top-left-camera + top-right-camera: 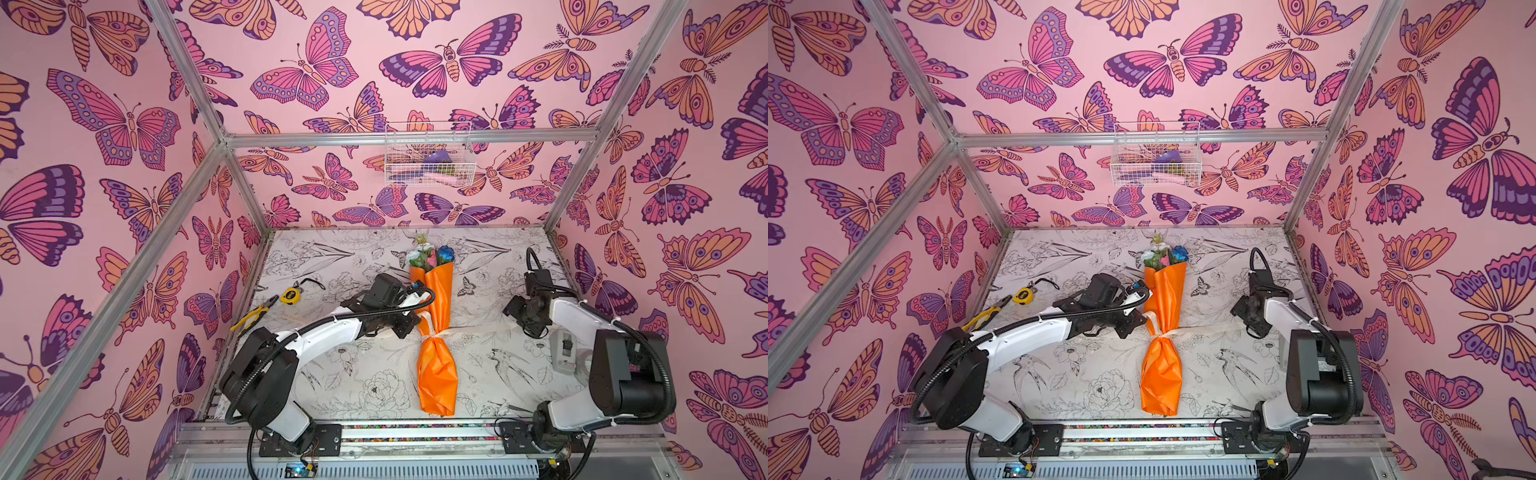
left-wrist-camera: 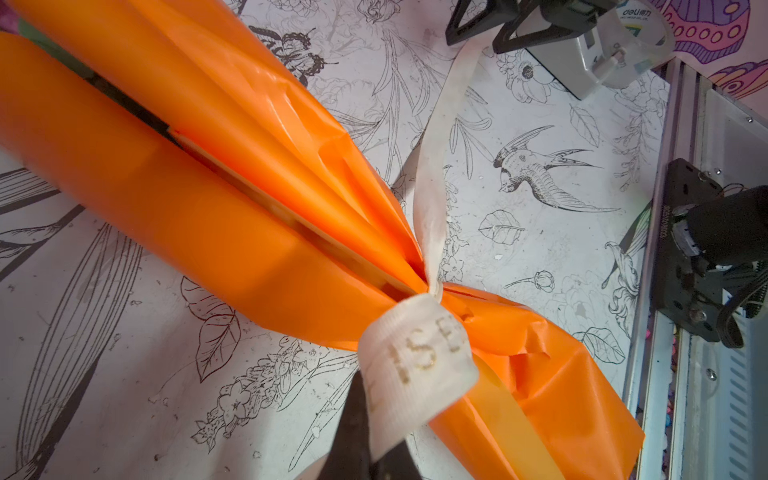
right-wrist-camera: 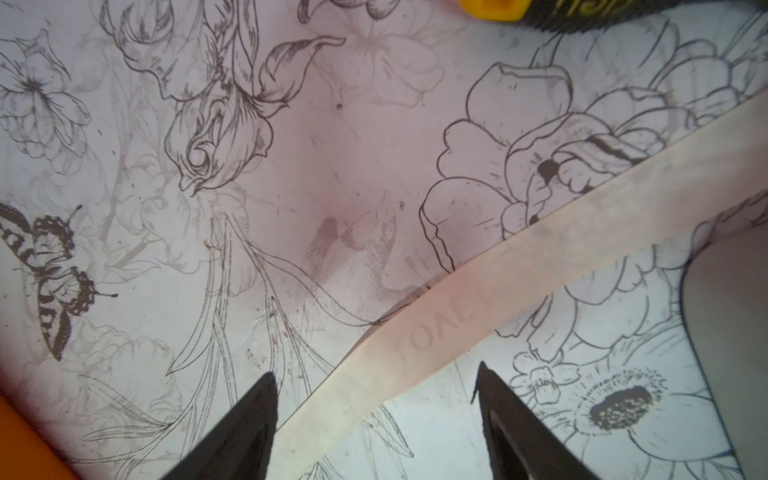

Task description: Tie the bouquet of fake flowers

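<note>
The bouquet lies flat near the middle of the counter, between the 2 arms. Its blooms point toward the back wall and the loose end of its orange wrapping points toward the arm bases. A cream ribbon cinches the wrapping at a narrow waist about halfway along, and the paper flares out on both sides of it.

The left tool sits just beside that waist. Its dark fingers are pressed together on a length of the ribbon that bears gold letters, right where it comes off the wrap. The other tail of the ribbon runs away from the waist across the counter toward the right arm.

The right tool hangs over that tail with its 2 fingers spread wide, one on each side of the strip. Whether they touch the ribbon cannot be told. It stands well apart from the bouquet.

Yellow-handled pliers and a yellow tape measure lie near the left edge of the counter. A white wire basket hangs on the back wall.
</note>
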Motion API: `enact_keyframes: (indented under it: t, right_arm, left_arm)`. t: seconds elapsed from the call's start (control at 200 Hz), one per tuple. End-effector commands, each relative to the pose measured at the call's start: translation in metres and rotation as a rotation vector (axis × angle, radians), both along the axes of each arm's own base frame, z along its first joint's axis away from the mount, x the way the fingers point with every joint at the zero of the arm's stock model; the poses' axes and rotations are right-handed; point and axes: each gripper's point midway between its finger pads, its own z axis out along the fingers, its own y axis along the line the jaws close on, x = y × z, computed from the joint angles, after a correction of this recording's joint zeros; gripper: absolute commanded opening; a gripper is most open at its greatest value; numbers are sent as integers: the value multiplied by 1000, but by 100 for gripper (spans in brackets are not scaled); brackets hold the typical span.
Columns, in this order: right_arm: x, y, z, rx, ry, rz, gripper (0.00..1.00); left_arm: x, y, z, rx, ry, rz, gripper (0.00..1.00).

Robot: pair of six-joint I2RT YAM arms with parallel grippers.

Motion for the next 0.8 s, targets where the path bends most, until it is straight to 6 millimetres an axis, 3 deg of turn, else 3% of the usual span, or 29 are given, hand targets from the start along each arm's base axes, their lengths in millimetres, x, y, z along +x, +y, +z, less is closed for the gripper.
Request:
enact_keyframes:
  t: [0.0, 0.235, 0.27, 0.365, 0.436, 0.461, 0.591, 0.701, 0.796]
  right_arm:
    - [4, 0, -11, 9, 25, -18, 74]
    - [5, 0, -29, 17, 59, -33, 64]
    - [6, 1, -31, 17, 58, -27, 55]
    - [15, 3, -26, 20, 37, 9, 16]
    - [24, 6, -18, 23, 12, 51, 0]
    - [27, 6, -14, 22, 1, 65, 0]
    - [46, 19, 23, 27, -123, 169, 0]
    - [54, 34, 82, 4, -254, 258, 0]
    - [58, 59, 133, 8, -367, 370, 0]
  left_arm:
    - [-2, -11, 7, -32, -13, -42, 0]
    - [-5, -19, 11, -41, -29, -79, 0]
    - [-6, -20, 12, -43, -38, -86, 0]
    - [-7, -23, 16, -50, -60, -104, 0]
    - [-7, -25, 17, -56, -72, -117, 0]
    - [-8, -26, 18, -56, -76, -120, 0]
    - [-11, -30, 15, -58, -84, -144, 0]
    - [-16, -33, 9, -41, -122, -170, 0]
    - [-20, -38, 4, -27, -165, -199, 0]
